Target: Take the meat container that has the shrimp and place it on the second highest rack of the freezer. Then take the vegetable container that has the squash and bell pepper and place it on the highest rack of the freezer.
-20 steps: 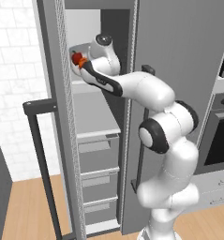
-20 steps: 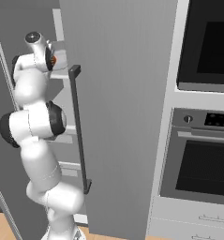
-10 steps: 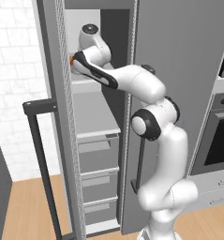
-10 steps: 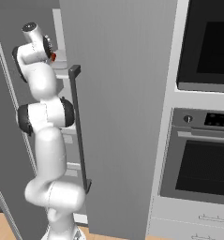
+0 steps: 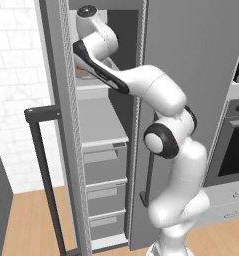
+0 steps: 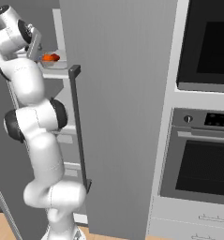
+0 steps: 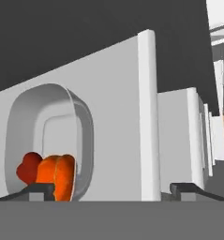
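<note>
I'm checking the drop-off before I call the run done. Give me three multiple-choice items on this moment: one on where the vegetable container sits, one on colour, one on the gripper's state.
1. Where is the vegetable container?
A. On a pale shelf inside the freezer
B. On the floor by the oven
C. Clamped in the gripper

2. What colours are the two vegetables in it?
A. Green and yellow
B. Orange and dark red
C. Both white

3. How does the gripper stand?
A. Shut on the container
B. Shut on nothing
C. Open, fingertips spread wide apart

Answers:
1. A: the right base view shows the load on a shelf of the freezer.
2. B: the hand view shows the orange squash beside the dark red bell pepper.
3. C: the fingertips stand far apart with nothing between them.
</note>
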